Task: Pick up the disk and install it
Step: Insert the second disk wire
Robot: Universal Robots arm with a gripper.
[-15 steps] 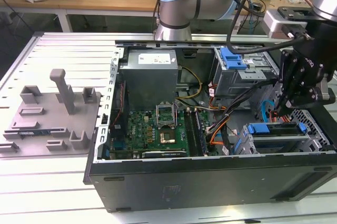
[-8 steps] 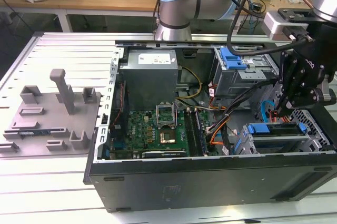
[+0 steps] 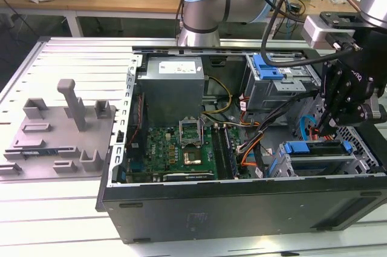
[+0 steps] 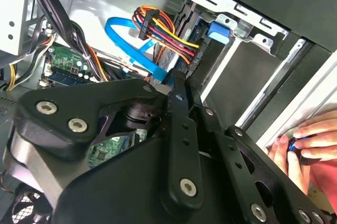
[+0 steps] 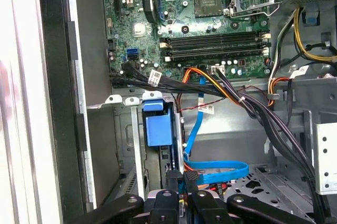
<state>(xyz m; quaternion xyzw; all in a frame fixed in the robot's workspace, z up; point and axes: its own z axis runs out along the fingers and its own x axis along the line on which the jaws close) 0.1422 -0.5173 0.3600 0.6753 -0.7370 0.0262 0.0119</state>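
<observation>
**A:** So where's the disk (image 3: pixel 317 150) at? Is the arm carrying it?

**B:** Doesn't look like it. In the exterior view it's sitting in the drive bay at the front corner of the computer case (image 3: pixel 242 202), blue frame up, just below the jaws (image 3: pixel 326 125). In the first wrist view the same blue frame (image 5: pixel 157 124) shows straight ahead of the jaws, slotted edge-on in its metal cage. I'd guess it's seated, or close to it.

**A:** Are the jaws clamped on anything?

**B:** They look closed on the end of the blue cable; in the second wrist view it runs to the tips of the black fingers (image 4: pixel 176 129). Probably closed to hold the cable's plug.

**A:** Lots of wiring around there?

**B:** Yeah, the blue cable (image 5: pixel 210 168) loops right in front of the jaws, and the bundle of coloured power wires (image 4: pixel 163 31) hangs just beyond them, near the cage. They run toward the bay since that's where the drive connects.

**A:** Anything else?

**B:** A person's hand (image 4: pixel 308 142) rests outside the case wall, well off to the side of the jaws, holding something small and blue.
</observation>
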